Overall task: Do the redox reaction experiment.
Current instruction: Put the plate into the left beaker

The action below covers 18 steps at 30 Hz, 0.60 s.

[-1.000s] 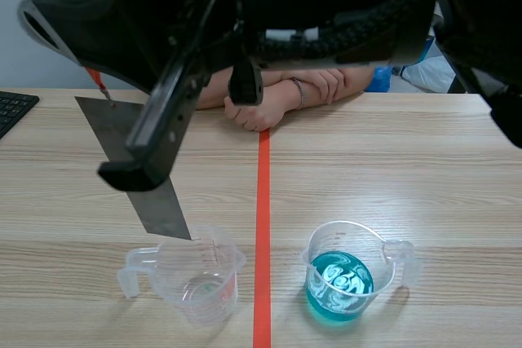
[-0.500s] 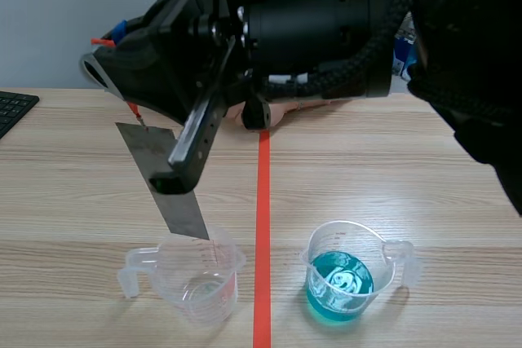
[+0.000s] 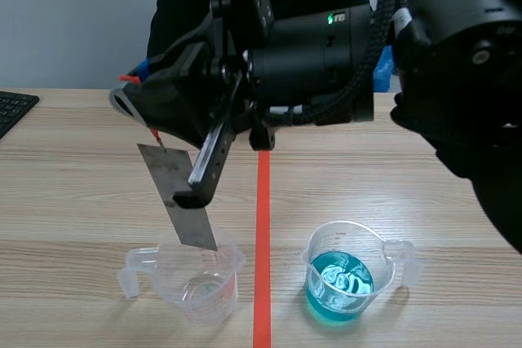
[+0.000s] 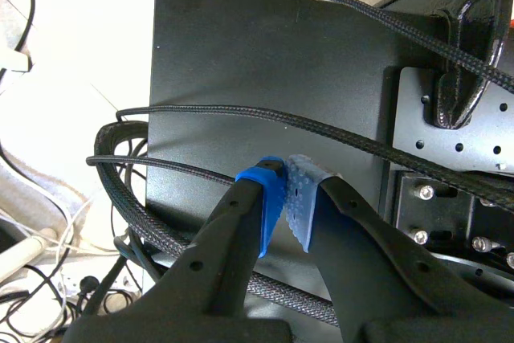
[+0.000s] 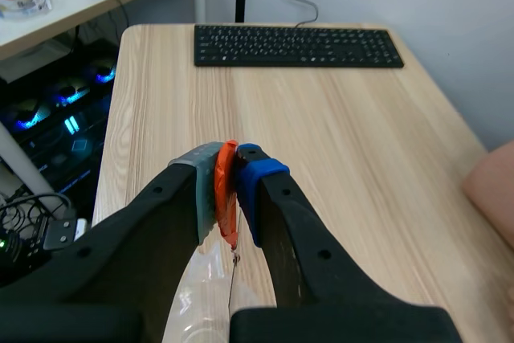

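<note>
The right fingers (image 5: 261, 178) clench an orange-red tab (image 5: 226, 194). A grey metal sheet (image 3: 194, 226) hangs tilted below it, its lower corner inside the clear cup (image 3: 196, 283) on the surface (image 3: 73, 201), near the cup of blue liquid (image 3: 342, 276). The left fingers (image 4: 241, 222) are pressed together, holding nothing.

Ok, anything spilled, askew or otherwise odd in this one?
Nothing spilled. The metal sheet hangs tilted from the orange-red clip in the right claw, its lower corner at the rim of the clear measuring cup. Both that cup and the cup of blue liquid stand upright. The left claw, shut, faces a black panel.
</note>
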{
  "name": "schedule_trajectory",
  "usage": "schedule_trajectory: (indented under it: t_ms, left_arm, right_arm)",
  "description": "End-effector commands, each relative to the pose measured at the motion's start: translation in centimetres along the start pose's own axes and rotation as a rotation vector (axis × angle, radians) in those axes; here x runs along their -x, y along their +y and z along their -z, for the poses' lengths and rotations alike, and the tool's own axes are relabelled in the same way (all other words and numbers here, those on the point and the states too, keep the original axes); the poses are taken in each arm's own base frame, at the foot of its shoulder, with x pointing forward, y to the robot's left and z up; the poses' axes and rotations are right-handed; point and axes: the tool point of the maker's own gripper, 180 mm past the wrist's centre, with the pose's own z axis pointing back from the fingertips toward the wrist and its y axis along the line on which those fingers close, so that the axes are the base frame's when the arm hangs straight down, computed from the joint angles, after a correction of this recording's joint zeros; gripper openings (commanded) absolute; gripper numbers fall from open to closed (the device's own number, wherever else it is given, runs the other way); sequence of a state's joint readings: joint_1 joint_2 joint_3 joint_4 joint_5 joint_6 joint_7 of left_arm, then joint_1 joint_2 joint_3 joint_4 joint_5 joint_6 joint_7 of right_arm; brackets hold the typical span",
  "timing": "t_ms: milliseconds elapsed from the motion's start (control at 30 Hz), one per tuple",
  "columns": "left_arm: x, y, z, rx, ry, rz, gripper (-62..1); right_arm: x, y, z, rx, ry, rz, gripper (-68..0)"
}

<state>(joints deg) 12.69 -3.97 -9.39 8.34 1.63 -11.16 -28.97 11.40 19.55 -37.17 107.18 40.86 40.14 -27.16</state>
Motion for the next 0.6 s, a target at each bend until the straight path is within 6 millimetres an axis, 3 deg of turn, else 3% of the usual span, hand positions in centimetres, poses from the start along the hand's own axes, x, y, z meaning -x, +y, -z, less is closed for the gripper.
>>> schedule_trajectory:
  t_ms: [0, 567]
  left_arm:
    - [-0.1, 0.2, -0.2, -0.002, -0.012, 0.001, -58.2]
    - [-0.1, 0.2, -0.2, -0.002, -0.012, 0.001, -58.2]
  right_arm:
    - [-0.2, 0.3, 0.3, -0.016, -0.015, -0.010, -66.9]
    - [4.0, -1.5, 0.8, 0.040, 0.036, -0.027, -66.9]
